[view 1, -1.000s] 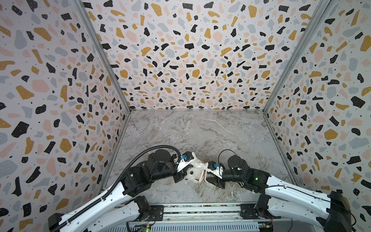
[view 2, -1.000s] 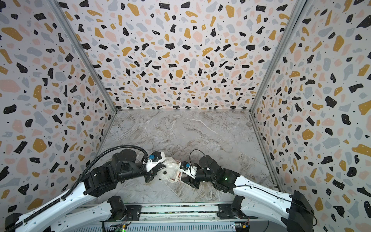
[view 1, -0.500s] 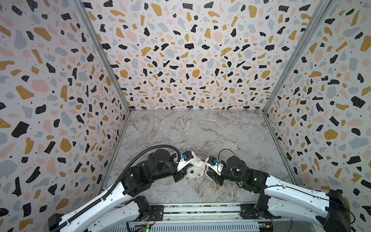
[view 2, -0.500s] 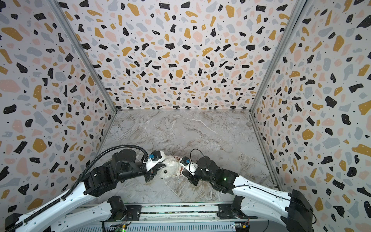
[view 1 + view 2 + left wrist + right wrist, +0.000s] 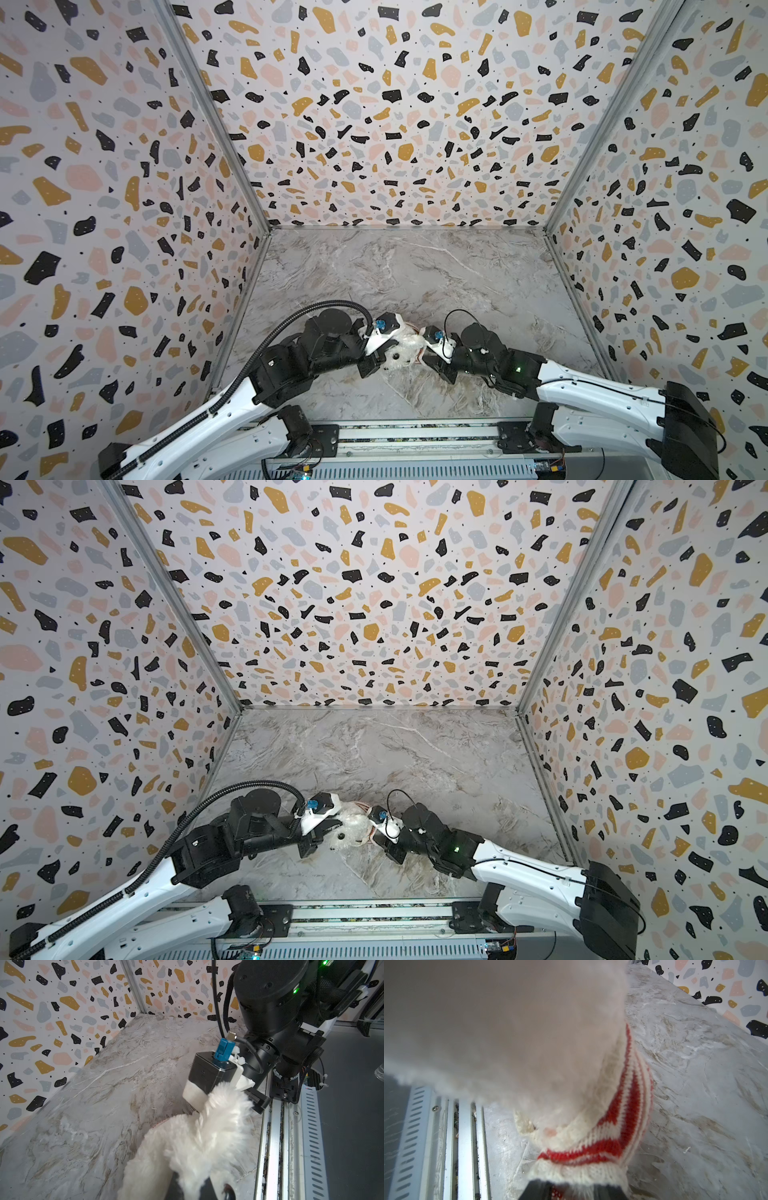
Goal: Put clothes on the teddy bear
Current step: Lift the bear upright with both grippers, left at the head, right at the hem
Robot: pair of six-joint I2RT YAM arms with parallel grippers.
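**Left gripper** point(image 5: 382, 353): jaws closed together, pinching white fur of the teddy bear point(image 5: 401, 354).

**Right gripper** point(image 5: 427, 358): jaws part open at the ribbed hem of a red-and-white knitted sweater point(image 5: 612, 1126). The sweater is ringing part of the bear; which end is sitting inside it cannot be told.

**Location:** the bear is held up above the tabletop point(image 5: 415, 270) near the middle of its front edge, directly between both grippers and touching each.

**Axis:** the body is running along that front edge, with bare fur toward the left gripper and the sweater toward the right.

**Judgement:** the right gripper is sitting nearer the garment, so pulling along this axis is probably falling to it, with the left one anchoring.
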